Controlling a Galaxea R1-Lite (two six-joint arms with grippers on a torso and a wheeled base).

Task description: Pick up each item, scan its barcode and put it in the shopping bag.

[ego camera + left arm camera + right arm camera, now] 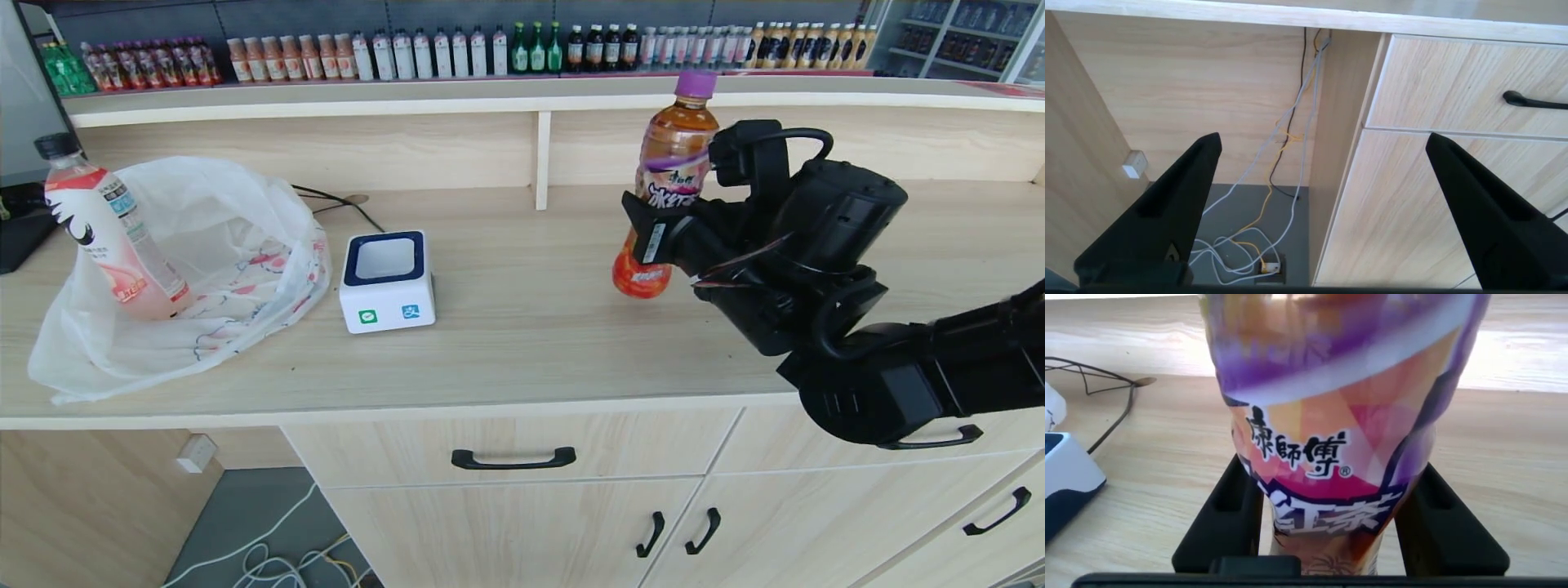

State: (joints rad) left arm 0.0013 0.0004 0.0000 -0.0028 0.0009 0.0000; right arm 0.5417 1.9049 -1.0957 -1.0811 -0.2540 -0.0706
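left tool [1323, 208] gaping wide under desk [522, 351] | white plastic shopping bag [245, 245] lying left | white blue-rimmed cube scanner [385, 282] beside it | right tool [660, 235] gripping amber purple-capped plastic bottle [671, 163] upright, right of scanner | step: scanning; next likely needing barcode facing scanner

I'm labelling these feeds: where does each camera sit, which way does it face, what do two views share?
Head view: on the head, looking forward and down at counter, scanner and shopping bag; right arm shows, right gripper shut on the tea bottle.
Left wrist view: below counter level, facing a drawer and floor cables; left gripper open.
Right wrist view: facing across the counter, tea bottle between its fingers.
Shared: head and right wrist views both show tea bottle and scanner.
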